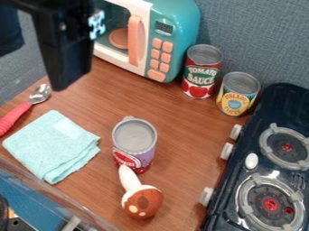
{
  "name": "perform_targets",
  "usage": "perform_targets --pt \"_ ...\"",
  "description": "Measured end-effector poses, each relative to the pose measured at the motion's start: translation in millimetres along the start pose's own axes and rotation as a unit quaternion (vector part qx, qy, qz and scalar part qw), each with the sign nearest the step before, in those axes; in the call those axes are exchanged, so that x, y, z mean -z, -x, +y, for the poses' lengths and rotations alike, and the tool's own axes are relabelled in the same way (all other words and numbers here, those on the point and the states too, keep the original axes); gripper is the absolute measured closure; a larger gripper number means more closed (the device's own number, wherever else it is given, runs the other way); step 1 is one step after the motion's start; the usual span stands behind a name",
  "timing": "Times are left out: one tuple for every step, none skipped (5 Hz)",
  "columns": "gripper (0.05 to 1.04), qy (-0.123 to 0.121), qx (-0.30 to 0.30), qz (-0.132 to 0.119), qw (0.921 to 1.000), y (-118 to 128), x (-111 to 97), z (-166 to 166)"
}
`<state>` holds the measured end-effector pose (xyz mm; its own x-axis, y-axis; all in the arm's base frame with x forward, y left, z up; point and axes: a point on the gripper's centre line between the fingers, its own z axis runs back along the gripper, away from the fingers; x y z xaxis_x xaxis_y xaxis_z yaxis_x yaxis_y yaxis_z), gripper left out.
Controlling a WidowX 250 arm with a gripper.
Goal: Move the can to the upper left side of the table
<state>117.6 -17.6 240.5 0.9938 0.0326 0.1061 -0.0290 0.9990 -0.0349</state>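
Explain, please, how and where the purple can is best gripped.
I would come down from above and grip the purple can high on its body, just below the rim, across its left and right sides in the picture. It stands upright with a straight round wall, and those sides look free, whereas the mushroom toy has its stem at the near side, low down.

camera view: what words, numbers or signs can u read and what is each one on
"TOMATO SAUCE": red can
"PINEAPPLE": yellow can; the line under it is too small to read
Purple can: lettering on its red band, can't be read
Toy microwave: characters on its display, too small to read
Black arm: a black-and-white patterned tag, no readable text
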Motion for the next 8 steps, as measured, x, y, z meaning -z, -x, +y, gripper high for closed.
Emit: perform_targets --pt "0.083 0.002 0.005 0.004 1.0 -1 5 -1" --pt "0.083 0.001 -0.018 0.054 0.9984 -36 51 11" --pt "0.083 -0.011 -0.02 0.064 0.9977 -57 82 15" --pt "0.083 -0.019 -0.012 0.067 0.9975 -75 113 10" --pt "0.083 -0.019 -0.002 0.069 0.9974 -81 151 4" --pt "0.083 -0.033 -0.002 0.053 0.9981 -83 173 -1" --pt "0.083 -0.063 0.013 0.052 0.9966 -79 199 2" --pt "0.083 -0.072 -0.016 0.058 0.9955 -74 214 11"
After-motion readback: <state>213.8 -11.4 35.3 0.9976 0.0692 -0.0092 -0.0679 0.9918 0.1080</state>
